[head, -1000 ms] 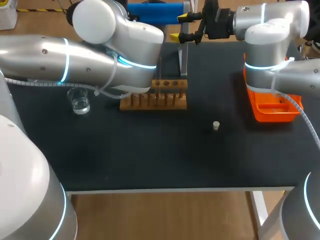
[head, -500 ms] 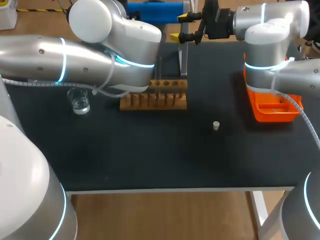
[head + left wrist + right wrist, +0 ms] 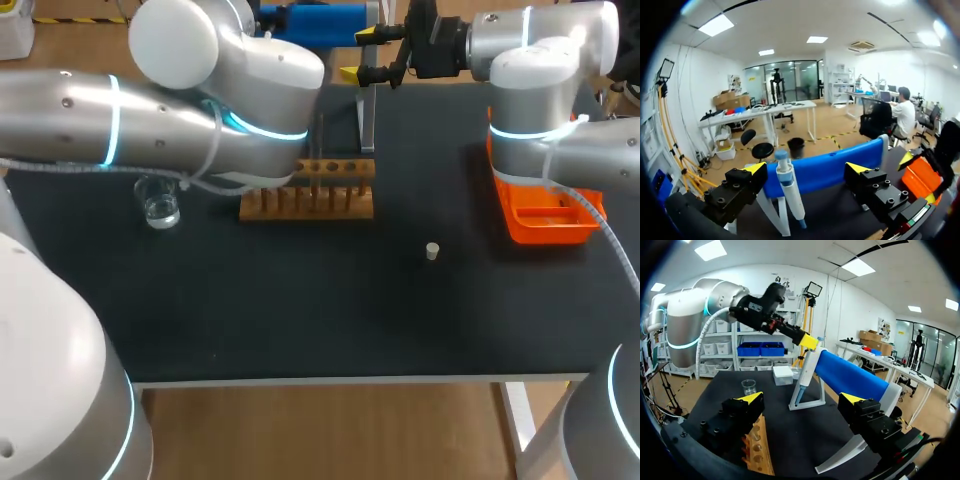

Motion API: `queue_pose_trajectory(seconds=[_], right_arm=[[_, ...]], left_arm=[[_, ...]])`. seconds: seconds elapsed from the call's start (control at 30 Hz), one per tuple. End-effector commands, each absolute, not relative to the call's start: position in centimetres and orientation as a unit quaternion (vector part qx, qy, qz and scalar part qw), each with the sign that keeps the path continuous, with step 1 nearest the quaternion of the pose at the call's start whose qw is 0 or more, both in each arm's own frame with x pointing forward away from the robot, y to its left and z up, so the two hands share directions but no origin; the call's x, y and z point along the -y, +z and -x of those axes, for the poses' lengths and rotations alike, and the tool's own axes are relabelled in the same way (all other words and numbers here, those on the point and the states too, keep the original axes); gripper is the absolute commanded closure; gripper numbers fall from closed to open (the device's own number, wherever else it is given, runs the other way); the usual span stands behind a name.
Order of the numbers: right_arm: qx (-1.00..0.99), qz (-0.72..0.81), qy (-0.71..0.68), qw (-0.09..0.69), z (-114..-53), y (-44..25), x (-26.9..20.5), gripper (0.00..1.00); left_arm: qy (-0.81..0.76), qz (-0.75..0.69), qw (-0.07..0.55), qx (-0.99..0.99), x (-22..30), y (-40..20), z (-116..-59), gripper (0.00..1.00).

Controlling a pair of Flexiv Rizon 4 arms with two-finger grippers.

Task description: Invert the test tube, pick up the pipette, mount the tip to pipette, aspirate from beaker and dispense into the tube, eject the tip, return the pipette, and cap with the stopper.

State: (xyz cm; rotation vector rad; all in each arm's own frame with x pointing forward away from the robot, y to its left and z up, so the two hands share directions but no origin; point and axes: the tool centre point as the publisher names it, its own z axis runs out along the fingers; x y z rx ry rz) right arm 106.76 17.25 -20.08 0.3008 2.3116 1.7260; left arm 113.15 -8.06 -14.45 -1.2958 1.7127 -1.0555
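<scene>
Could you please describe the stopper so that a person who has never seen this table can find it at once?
On the black table, look at the open space between the wooden rack and the orange tray. The stopper stands there alone, a little nearer the front edge than either. It is the only small pale plug, and it touches nothing.

A blue roll (image 3: pixel 310 18) lines one edge of the black table (image 3: pixel 300 310).

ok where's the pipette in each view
head view: pipette just behind the wooden rack, below the left tool.
left wrist view: pipette just ahead, between the open left tool's fingers.
right wrist view: pipette past the rack, by the left tool.
shared landmark: the blue roll.
</scene>
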Motion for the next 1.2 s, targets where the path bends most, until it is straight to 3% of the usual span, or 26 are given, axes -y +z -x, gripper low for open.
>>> queue_pose_trajectory(seconds=[0.03, 0.6, 1.2], right_arm=[[-0.792, -0.104, 0.590, 0.121, -106.6, -20.0, -17.2, 0.00], [-0.792, -0.104, 0.590, 0.121, -106.6, -20.0, -17.2, 0.00], [-0.792, -0.104, 0.590, 0.121, -106.6, -20.0, -17.2, 0.00]], left_arm=[[-0.448, 0.442, 0.319, -0.709, 6.2, -11.8, -109.3, 0.00], [-0.560, 0.137, 0.184, -0.796, 9.9, -9.7, -97.4, 0.00], [-0.589, 0.051, 0.069, -0.803, 13.5, -15.2, -93.2, 0.00]])
